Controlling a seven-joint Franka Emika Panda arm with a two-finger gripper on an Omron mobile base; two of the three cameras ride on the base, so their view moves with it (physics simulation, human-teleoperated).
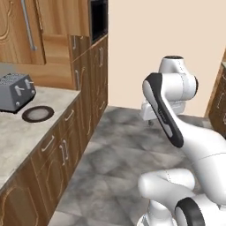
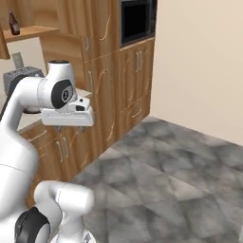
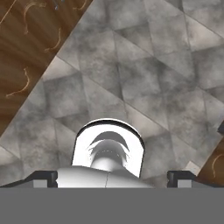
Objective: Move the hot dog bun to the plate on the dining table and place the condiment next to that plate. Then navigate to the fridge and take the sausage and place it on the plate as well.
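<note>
My gripper (image 3: 113, 178) stands open and empty, its dark fingertips (image 3: 43, 177) far apart at the bottom of the hand view. It points down at the grey tiled floor (image 3: 144, 74). In the left base view the gripper (image 1: 152, 121) hangs on the folded white arm over the floor, well right of the counter. From the right base view the gripper (image 2: 70, 128) sits in front of the wood cabinets. A round dark plate with a lighter centre (image 1: 37, 114) lies on the marble counter (image 1: 26, 137) beside a toaster; nothing is on it.
A grey toaster (image 1: 15, 91) stands at the counter's back. Dark wood cabinets (image 2: 128, 80) with a built-in black oven (image 2: 136, 20) line the left wall. A dark bottle (image 2: 14, 23) stands on a high shelf. Open floor stretches to a beige wall (image 2: 199, 61).
</note>
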